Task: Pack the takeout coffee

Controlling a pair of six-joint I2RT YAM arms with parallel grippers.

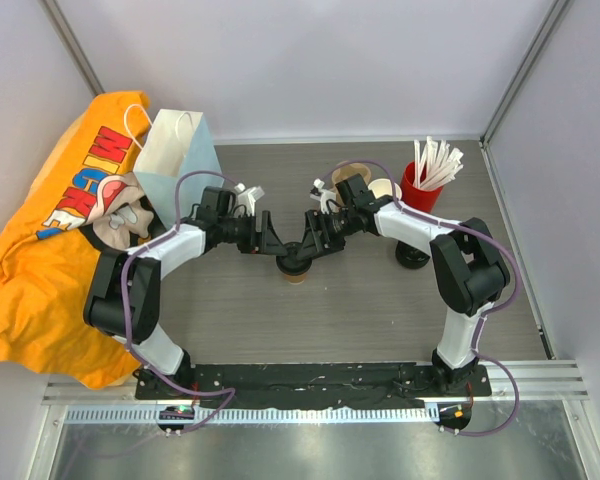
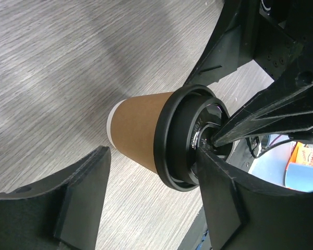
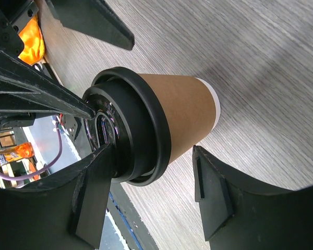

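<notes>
The takeout coffee (image 1: 296, 268) is a brown kraft cup with a black lid, upright at the table's middle. My left gripper (image 1: 273, 245) and right gripper (image 1: 313, 243) meet over it from either side, both open. In the left wrist view the cup (image 2: 138, 133) lies between my left gripper's (image 2: 154, 156) jaws; one finger (image 2: 224, 192) touches the lid's top and the other stands apart from the cup's base. In the right wrist view the cup (image 3: 180, 112) sits likewise in my right gripper (image 3: 151, 156), with one finger (image 3: 94, 192) against the lid's top.
A white paper bag (image 1: 175, 150) stands at the back left beside an orange plastic bag (image 1: 40, 250). Lidless brown cups (image 1: 352, 178), a red cup of wrapped sticks (image 1: 420, 185) and a dark lid stack (image 1: 412, 255) are at the back right.
</notes>
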